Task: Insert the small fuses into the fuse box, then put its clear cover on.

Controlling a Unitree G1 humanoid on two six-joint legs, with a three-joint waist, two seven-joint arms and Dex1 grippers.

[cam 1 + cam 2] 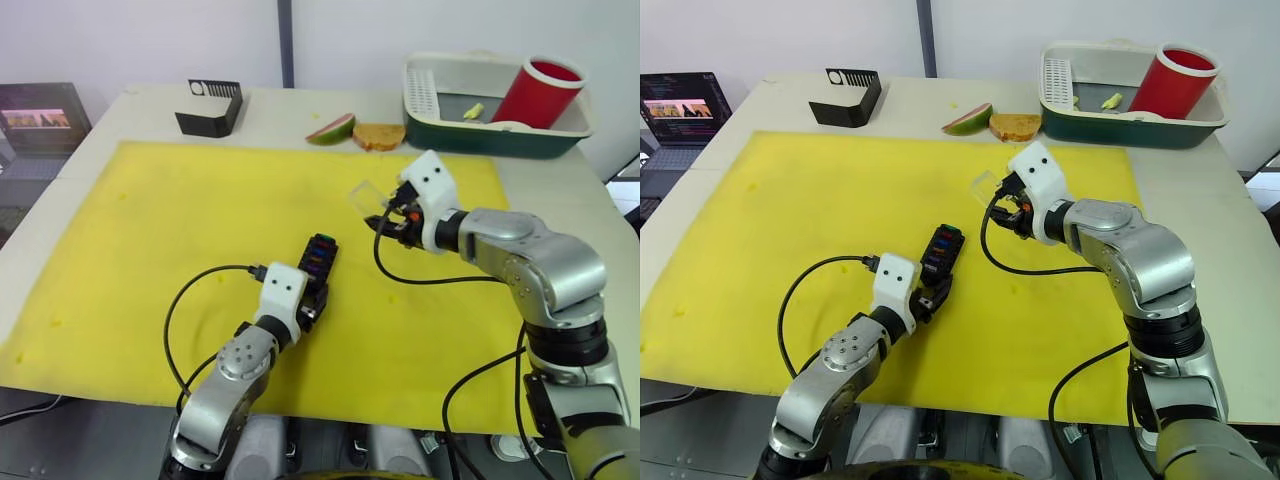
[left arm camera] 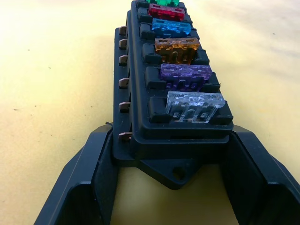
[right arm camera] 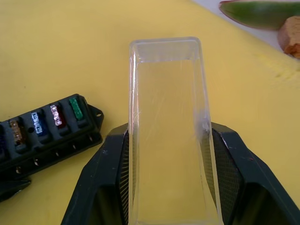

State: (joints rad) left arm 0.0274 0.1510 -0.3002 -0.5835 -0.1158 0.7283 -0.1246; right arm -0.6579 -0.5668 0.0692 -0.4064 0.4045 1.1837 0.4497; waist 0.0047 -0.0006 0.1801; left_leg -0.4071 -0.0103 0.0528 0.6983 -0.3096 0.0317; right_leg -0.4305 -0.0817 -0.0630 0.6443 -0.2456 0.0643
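While the fuse box [image 1: 318, 262] lies on the yellow mat [image 1: 150, 230] near the mat's middle, the left pincer [image 2: 171, 154] is closed on the box's near end, one black finger against each side wall. All six small fuses [image 2: 180, 65] sit in the box's row of slots; counting away from the left pincer they run clear, purple, amber, blue, red and green.

Beyond the fuse box and toward the green basin [image 1: 500, 135], the right pincer [image 3: 168, 154] hangs above the mat, its two fingers pressed against the long sides of the clear cover [image 3: 166, 126]. The cover is lifted off the mat and apart from the fuse box, with its free end reaching out past the fingertips.

Farther from the fuse box, on the bare tabletop [image 1: 280, 110] past the mat's far edge, lie a green fruit wedge [image 1: 331, 129] and a piece of bread [image 1: 379, 136], just beside each other. The basin holds a red cup [image 1: 538, 92]. An open black slotted holder [image 1: 209, 108] stands near the mat's far left corner, and a laptop [image 1: 682, 108] sits left of it.
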